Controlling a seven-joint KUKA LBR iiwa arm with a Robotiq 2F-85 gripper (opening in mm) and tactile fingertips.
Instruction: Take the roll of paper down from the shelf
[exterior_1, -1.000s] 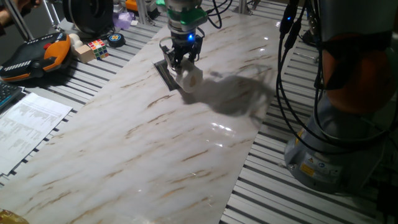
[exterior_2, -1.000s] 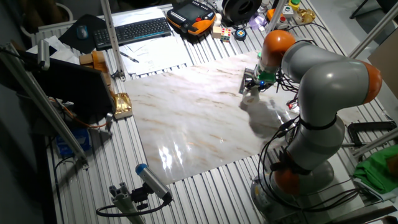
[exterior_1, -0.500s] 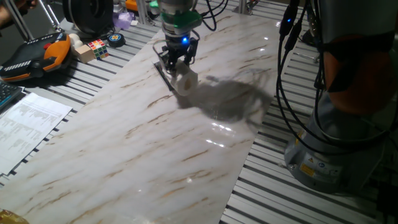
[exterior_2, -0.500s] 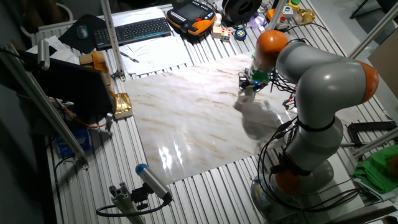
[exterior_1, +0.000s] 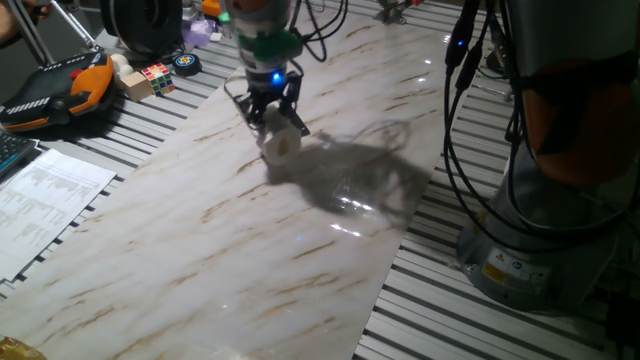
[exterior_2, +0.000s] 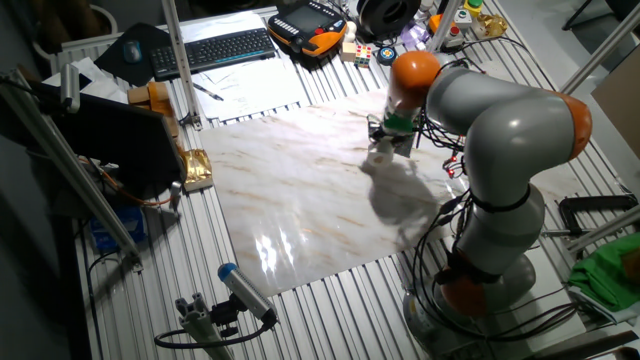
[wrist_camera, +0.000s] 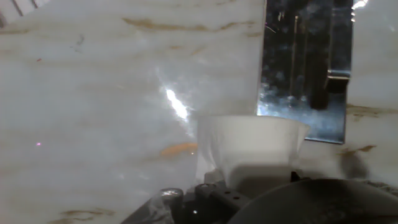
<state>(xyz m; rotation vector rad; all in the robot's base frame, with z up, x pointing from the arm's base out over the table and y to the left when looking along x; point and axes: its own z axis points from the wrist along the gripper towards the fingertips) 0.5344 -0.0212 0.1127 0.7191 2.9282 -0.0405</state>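
Since a second ago the arm has been carrying the roll of paper (exterior_1: 279, 143) leftward across the marble tabletop (exterior_1: 250, 230), away from the shelf (wrist_camera: 305, 68).

Nearest the onlooker in the first fixed view, the bare marble is lying open, a free landing zone for the roll. To the left, printed sheets (exterior_1: 45, 200) are resting off the slab on the slatted bench.

In the middle distance, the gripper (exterior_1: 266, 105) is pointing downward with its fingers closed on the roll of paper, holding it from above; the roll is hanging at the fingertips just over the marble. Whether it is touching the surface cannot be told from these views. This top grip is probably leaving the underside free for setting down.

In the hand view, the white roll (wrist_camera: 252, 146) is filling the lower centre, while the shelf is showing as a dark rectangular plate lying beyond and to the right, apart from the roll. The roll is thus already off the shelf, and lowering and releasing appear to be what remains.

Farther back, a colour cube (exterior_1: 155, 76) and an orange-black pendant (exterior_1: 60, 90) are sitting clear of the work.
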